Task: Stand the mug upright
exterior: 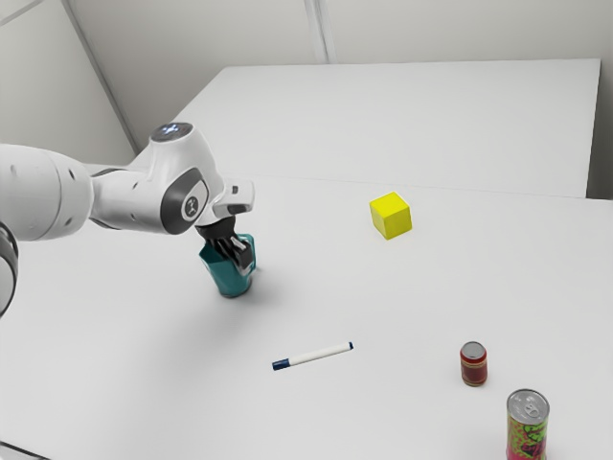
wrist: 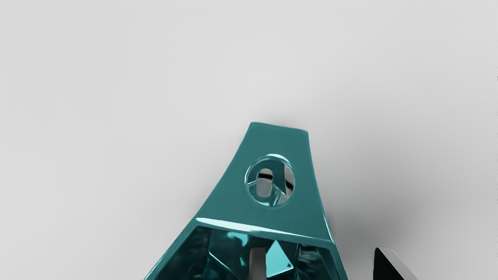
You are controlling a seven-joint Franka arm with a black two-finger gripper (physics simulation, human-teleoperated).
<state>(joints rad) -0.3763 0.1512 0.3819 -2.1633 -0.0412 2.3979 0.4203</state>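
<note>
At the teal mug point(exterior: 228, 280), open fingers point(exterior: 246, 259), one inside it, the other outside.

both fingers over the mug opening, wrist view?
No, one finger overlaps the opening of the teal mug; the other stands outside its wall.

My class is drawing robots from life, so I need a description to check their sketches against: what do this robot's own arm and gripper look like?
The arm has smooth, rounded white casings, with a dark disc bearing a small blue-white mark on top and a dark patch with a round emblem at its side. The gripper is black, with two slim fingers.
</note>
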